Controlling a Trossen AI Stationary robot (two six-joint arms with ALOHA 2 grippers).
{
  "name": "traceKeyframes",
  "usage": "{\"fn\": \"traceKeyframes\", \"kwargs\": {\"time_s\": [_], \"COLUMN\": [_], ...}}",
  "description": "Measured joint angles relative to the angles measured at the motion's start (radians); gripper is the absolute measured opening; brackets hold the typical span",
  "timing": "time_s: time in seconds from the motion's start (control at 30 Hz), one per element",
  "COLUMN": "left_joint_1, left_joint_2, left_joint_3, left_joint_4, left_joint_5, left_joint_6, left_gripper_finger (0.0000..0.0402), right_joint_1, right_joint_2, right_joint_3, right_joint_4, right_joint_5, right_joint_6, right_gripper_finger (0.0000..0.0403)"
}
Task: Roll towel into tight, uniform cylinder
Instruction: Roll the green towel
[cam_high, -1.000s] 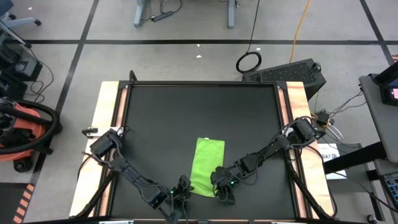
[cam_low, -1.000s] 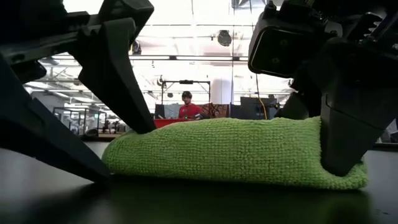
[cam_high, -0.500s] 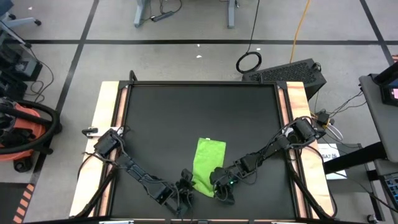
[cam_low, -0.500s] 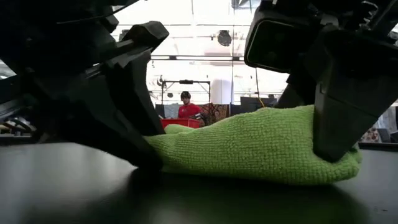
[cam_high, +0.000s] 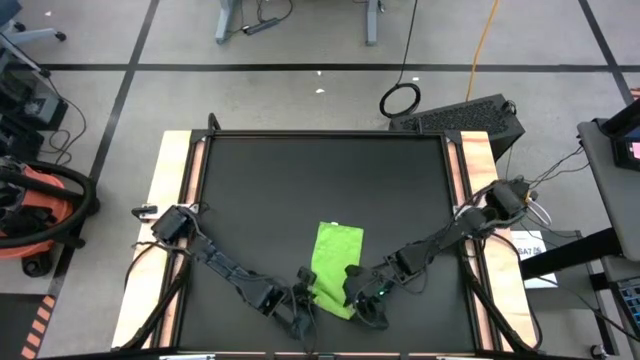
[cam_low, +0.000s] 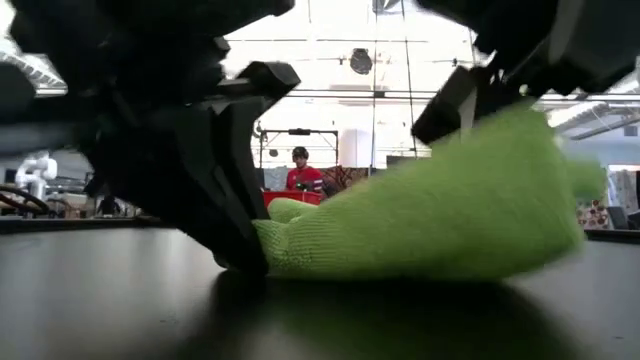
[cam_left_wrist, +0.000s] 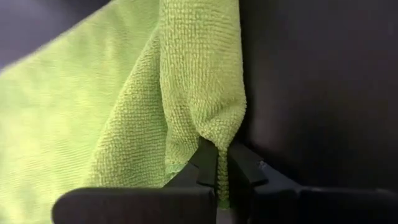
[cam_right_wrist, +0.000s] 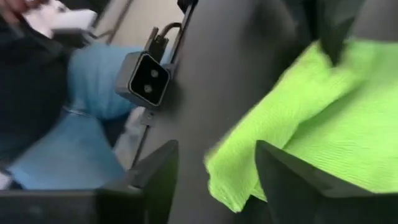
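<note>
The towel (cam_left_wrist: 199, 81) is soft cloth, a looped, nubbly weave, matt and fuzzy at the edge pinched in the left jaws. The mat (cam_high: 260, 190) under the jaws looks smooth and dark with a faint sheen. The bench (cam_high: 178, 160) edges beside it are pale bare wood. The fingers (cam_left_wrist: 245, 174) look like hard matt black plastic.

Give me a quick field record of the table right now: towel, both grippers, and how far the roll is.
towel: lime-green towel, near end lifted off the black mat
left gripper: left gripper shut on the towel's near corner fold
right gripper: right gripper at the other near corner, fingers apart, towel edge between them, grip unclear
roll progress: no cylinder yet; most of the towel lies flat
background: a person in red beyond the table
</note>
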Motion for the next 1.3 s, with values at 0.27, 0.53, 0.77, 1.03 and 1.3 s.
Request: {"fn": "traceKeyframes", "kwargs": {"time_s": [0.27, 0.53, 0.77, 1.03, 1.3], "left_joint_1": [0.107, 0.197, 0.256, 0.289, 0.295], "left_joint_2": [-0.039, -0.039, -0.039, -0.04, -0.04], "left_joint_3": [0.0, 0.0, 0.0, 0.0, 0.001], "left_joint_4": [0.015, 0.04, 0.042, 0.066, 0.111], "left_joint_5": [0.322, 0.515, 0.678, 0.786, 0.869], "left_joint_6": [-0.068, -0.113, -0.208, -0.309, -0.395], "left_gripper_finger": [0.001, 0.001, 0.001, 0.001, 0.001], "right_joint_1": [0.125, 0.258, 0.331, 0.356, 0.356], "right_joint_2": [-0.119, -0.079, -0.015, 0.052, 0.119], "right_joint_3": [0.001, 0.001, 0.001, 0.001, 0.001], "right_joint_4": [-0.103, -0.182, -0.186, -0.08, -0.036], "right_joint_5": [0.3, 0.589, 0.773, 0.833, 0.881], "right_joint_6": [-0.241, -0.365, -0.398, -0.413, -0.402], "right_gripper_finger": [0.0244, 0.0214, 0.0196, 0.0194, 0.0194]}}
